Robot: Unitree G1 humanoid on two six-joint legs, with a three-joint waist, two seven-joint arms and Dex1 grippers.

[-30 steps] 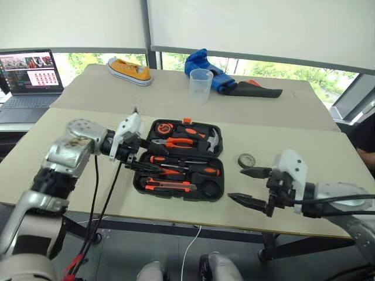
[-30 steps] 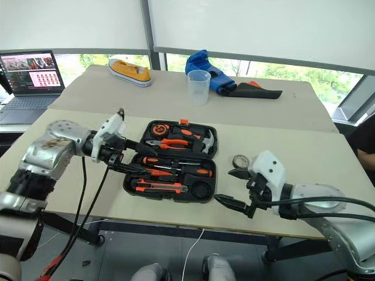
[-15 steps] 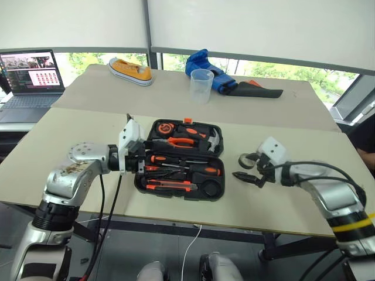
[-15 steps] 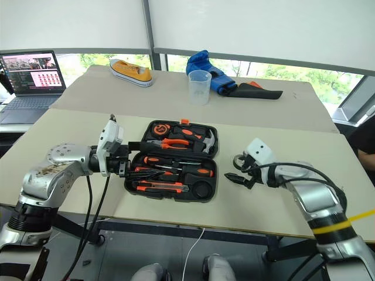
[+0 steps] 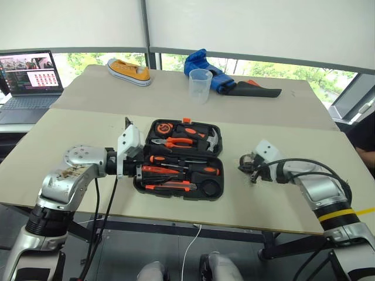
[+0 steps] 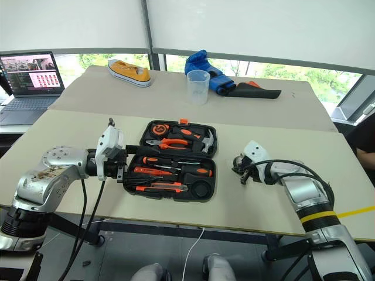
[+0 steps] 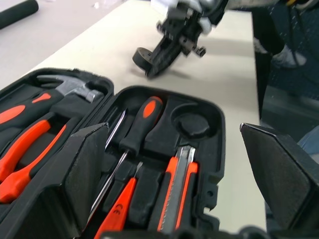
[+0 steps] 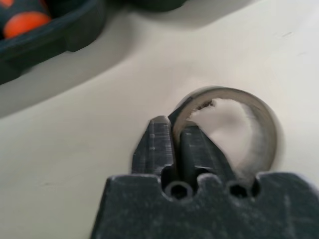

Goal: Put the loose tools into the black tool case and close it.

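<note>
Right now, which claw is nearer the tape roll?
Right. The right claw is shut on the tape roll wall; the left claw is open across the black tool case.

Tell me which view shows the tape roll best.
The right wrist view: the tape roll appears close up, its wall pinched by the right gripper. The left wrist view shows it small beside the black tool case. The eye views show it mostly hidden.
</note>
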